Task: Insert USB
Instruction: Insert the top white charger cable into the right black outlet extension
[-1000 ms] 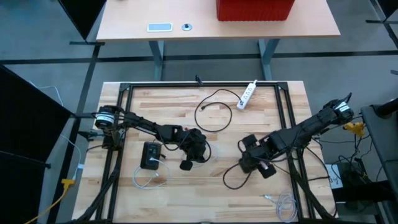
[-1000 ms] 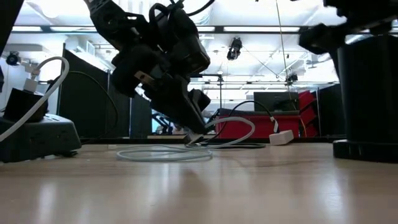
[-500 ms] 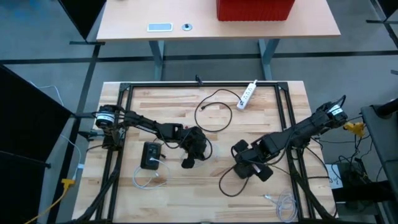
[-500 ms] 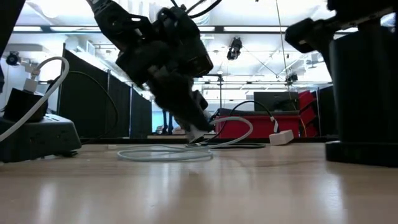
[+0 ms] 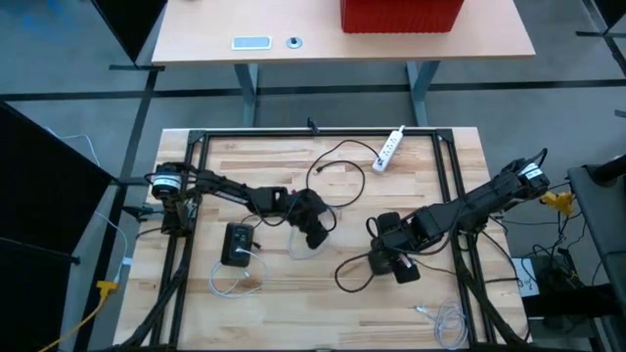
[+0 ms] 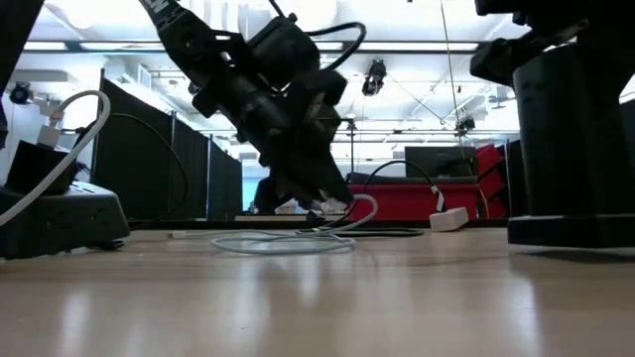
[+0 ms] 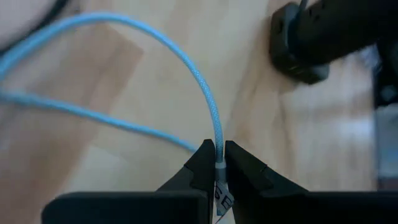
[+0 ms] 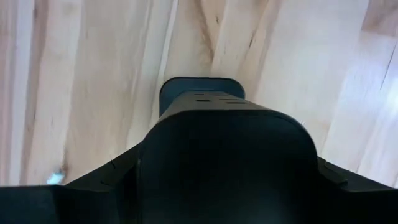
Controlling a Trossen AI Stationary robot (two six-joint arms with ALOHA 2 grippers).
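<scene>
From above, we see the left end effector [image 5: 315,235] near the middle of the wooden surface [image 5: 274,161], its arm stretched low from the left edge; its tips are hidden under the wrist. The right end effector [image 5: 389,262] sits at the centre-right, spread wide around a black adapter block [image 5: 383,262] with a trailing black cord [image 5: 350,279].

At surface level, we make out the left arm slanting down to a pale USB cable [image 6: 298,241] looped on the wood; the plug itself is too small to tell.

In the left wrist view, we see the fingers [image 7: 202,163] pinched together on the light-blue cable's plug end.

In the right wrist view, the block [image 8: 224,155] hides almost everything between the fingers.
</scene>
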